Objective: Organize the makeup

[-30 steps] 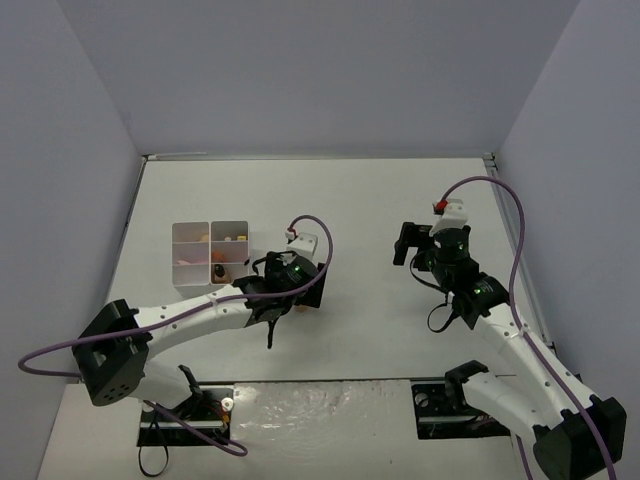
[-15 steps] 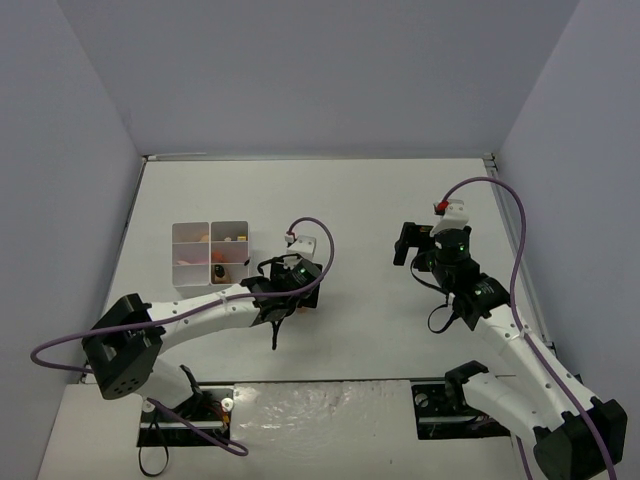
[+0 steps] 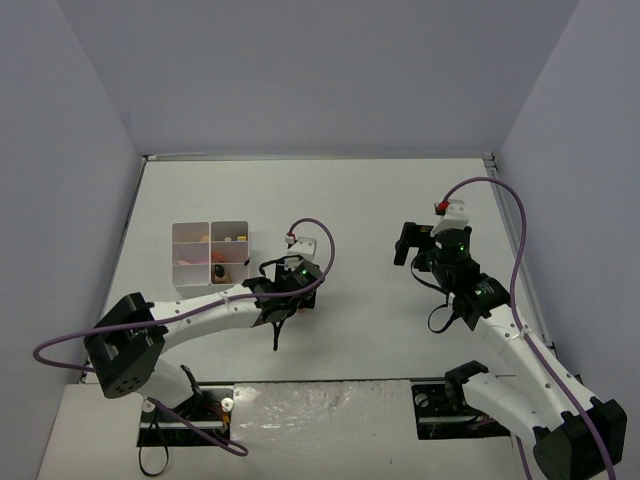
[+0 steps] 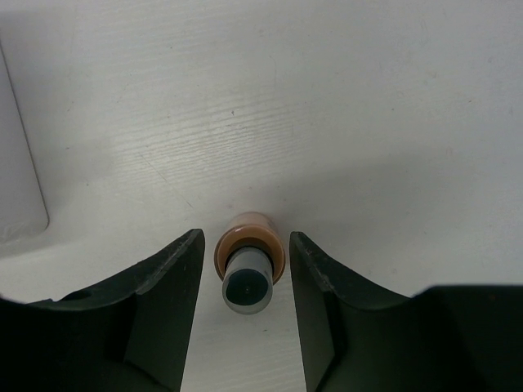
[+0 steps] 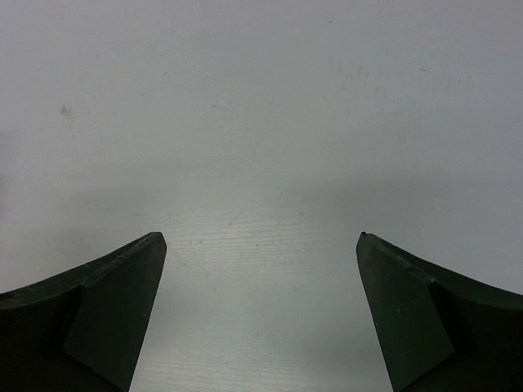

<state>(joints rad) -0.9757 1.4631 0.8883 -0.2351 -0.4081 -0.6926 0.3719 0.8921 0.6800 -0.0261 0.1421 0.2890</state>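
Observation:
A tan bottle with a dark cap [image 4: 248,269] stands upright on the white table. My left gripper [image 4: 245,241] is lowered over it with one jaw on each side; a narrow gap shows on both sides, so it is open. In the top view the left gripper [image 3: 290,290] hides the bottle. The white organizer [image 3: 190,280] lies just to its left and holds a peach sponge [image 3: 203,238] and other small makeup pieces [image 3: 222,268]. My right gripper [image 3: 415,243] is wide open and empty over bare table; it also shows in the right wrist view [image 5: 261,245].
A corner of the organizer [image 4: 16,180] shows at the left edge of the left wrist view. Grey walls enclose the table on the left, back and right. A purple cable loops over each arm.
The left arm has shifted slightly, its gripper settling a little nearer around the bottle. The right arm has not moved.

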